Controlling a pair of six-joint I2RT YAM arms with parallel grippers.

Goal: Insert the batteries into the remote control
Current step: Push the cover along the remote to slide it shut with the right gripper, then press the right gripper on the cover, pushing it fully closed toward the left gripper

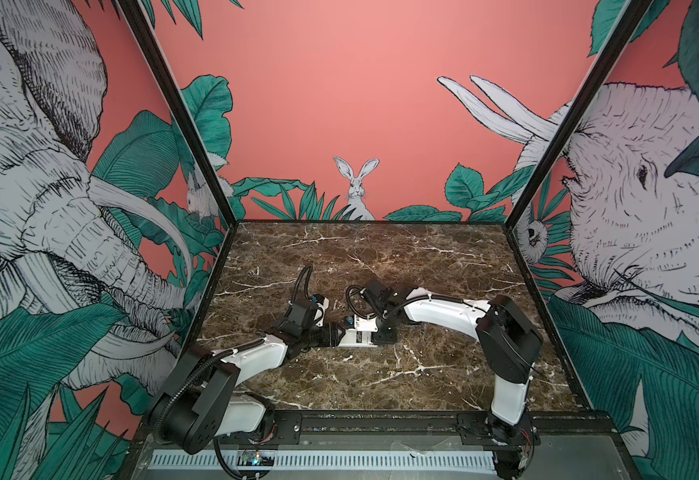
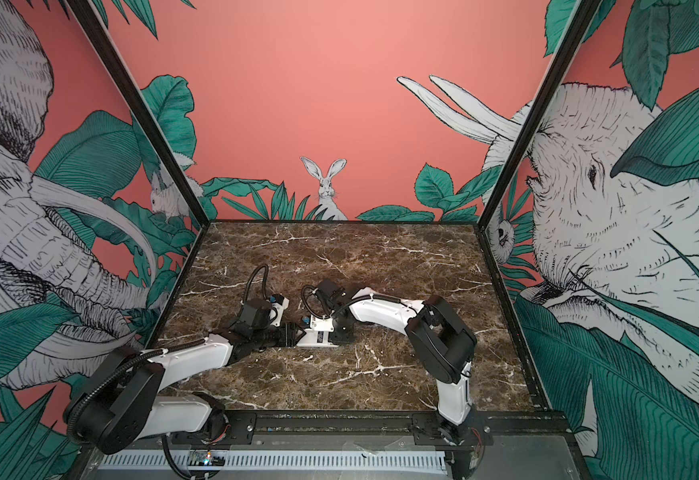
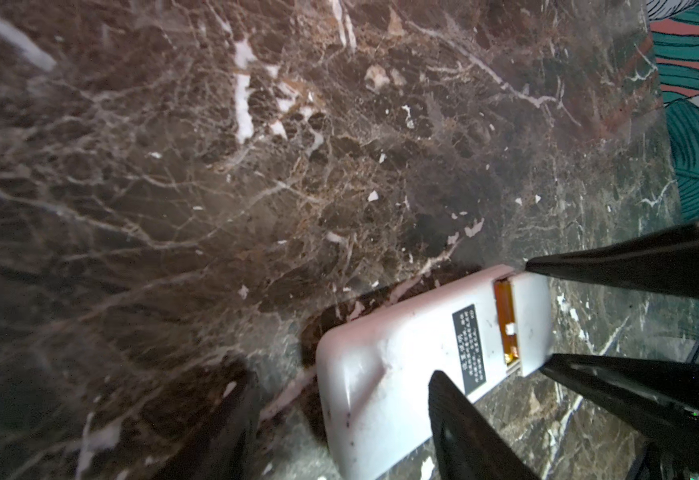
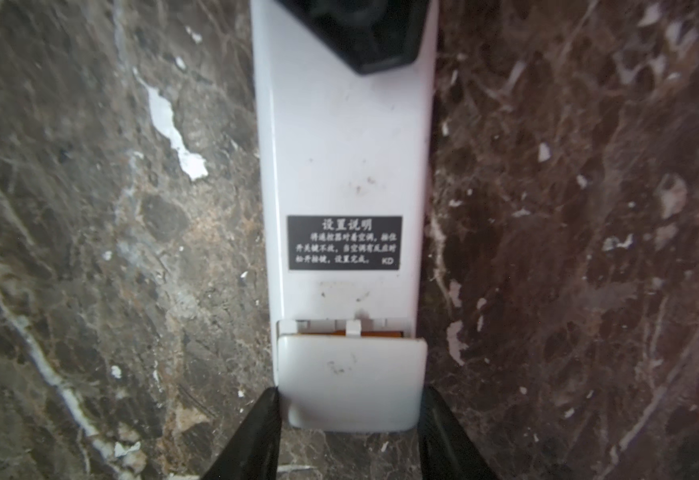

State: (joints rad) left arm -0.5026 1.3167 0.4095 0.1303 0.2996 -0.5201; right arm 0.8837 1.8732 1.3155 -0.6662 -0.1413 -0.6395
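Observation:
The remote control (image 1: 360, 334) (image 2: 316, 334) lies back up on the marble table, its dark label (image 4: 344, 243) showing. At one end its battery cover (image 4: 352, 374) sits slid slightly out. Through the narrow gap shows an orange strip of the batteries (image 4: 331, 332) (image 3: 505, 311). My right gripper (image 4: 350, 390) (image 1: 377, 332) is shut on that cover end, one finger against each side. My left gripper (image 3: 341, 374) (image 1: 340, 332) stands open at the other end. One of its fingers (image 3: 464, 428) lies over the remote's back and the other finger is beside it above the table.
The marble table (image 1: 422, 257) is boxed in by patterned walls and black corner posts (image 1: 547, 166). A black rail (image 1: 381, 419) runs along the front edge. Both arms reach in from that rail and meet near the table's middle.

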